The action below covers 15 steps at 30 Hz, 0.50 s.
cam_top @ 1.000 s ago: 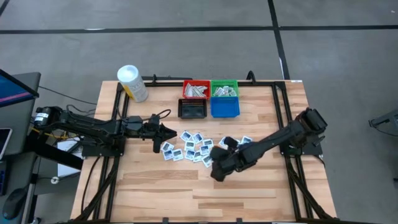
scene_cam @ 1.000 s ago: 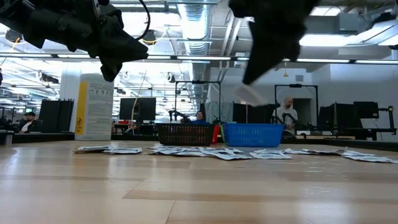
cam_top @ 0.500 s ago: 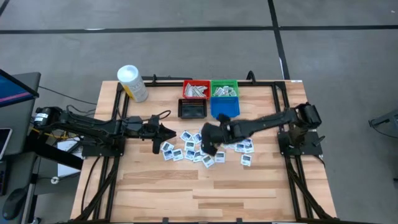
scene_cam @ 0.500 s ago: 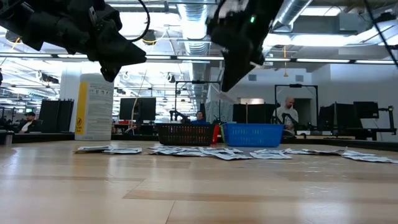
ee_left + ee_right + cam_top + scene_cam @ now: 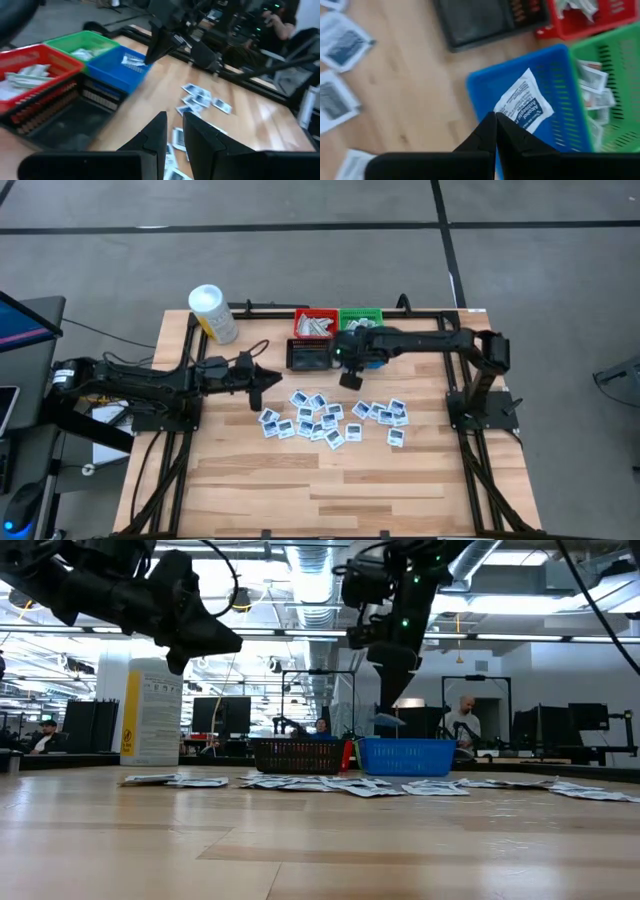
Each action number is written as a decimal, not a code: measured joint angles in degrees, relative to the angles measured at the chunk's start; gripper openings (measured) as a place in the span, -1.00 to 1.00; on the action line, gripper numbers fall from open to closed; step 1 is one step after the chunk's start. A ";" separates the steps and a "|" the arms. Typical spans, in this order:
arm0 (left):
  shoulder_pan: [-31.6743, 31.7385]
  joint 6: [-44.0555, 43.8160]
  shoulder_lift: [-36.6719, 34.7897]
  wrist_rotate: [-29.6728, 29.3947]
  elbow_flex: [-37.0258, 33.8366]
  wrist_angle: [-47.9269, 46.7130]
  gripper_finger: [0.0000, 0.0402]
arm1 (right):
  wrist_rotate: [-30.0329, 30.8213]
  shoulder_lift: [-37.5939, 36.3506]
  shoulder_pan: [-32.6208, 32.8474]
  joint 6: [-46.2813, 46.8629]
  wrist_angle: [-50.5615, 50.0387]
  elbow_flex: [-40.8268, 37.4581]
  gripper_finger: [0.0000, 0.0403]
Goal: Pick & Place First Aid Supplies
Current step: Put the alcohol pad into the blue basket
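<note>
Blue bin (image 5: pixel 520 100) sits right under the white packet (image 5: pixel 524 103) pinched in the right gripper (image 5: pixel 349 372) fingers, near the bin's front edge, so an early release could spill it onto the tabletop (image 5: pixel 400 480); left gripper (image 5: pixel 262 378) fingers slightly parted, empty.

Four bins (image 5: pixel 338 339) sit in a two-by-two block at the back middle of the worktop (image 5: pixel 300 480); two hold packets. A tub (image 5: pixel 212 313) stands at the back left corner, well apart from the bins. Loose packets (image 5: pixel 310 416) lie scattered in front of the bins, mid-worktop, spreading rightward. The right gripper (image 5: pixel 349 363) hangs over the front right bin, clamping a packet (image 5: pixel 523 102). The left gripper (image 5: pixel 262 379) hovers left of the scatter, in front of the bins.
</note>
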 joint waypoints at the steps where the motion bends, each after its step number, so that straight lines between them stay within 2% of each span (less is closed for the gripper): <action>1: 0.63 -0.02 0.00 0.00 0.00 -0.02 -0.69 | -0.01 0.00 -0.97 -0.85 -0.03 0.00 -1.00; 6: 2.43 -0.02 0.00 0.01 0.00 0.01 -0.69 | -0.28 0.00 -4.71 -1.60 -0.12 0.00 -1.00; 10: 3.10 -0.34 0.00 0.00 0.00 0.02 -0.69 | -1.65 -0.02 -6.20 1.27 -1.93 0.00 -0.99; 15: 3.56 -1.51 0.00 0.00 0.00 0.04 -0.69 | -1.67 -0.04 -6.07 1.76 -3.04 0.00 -0.88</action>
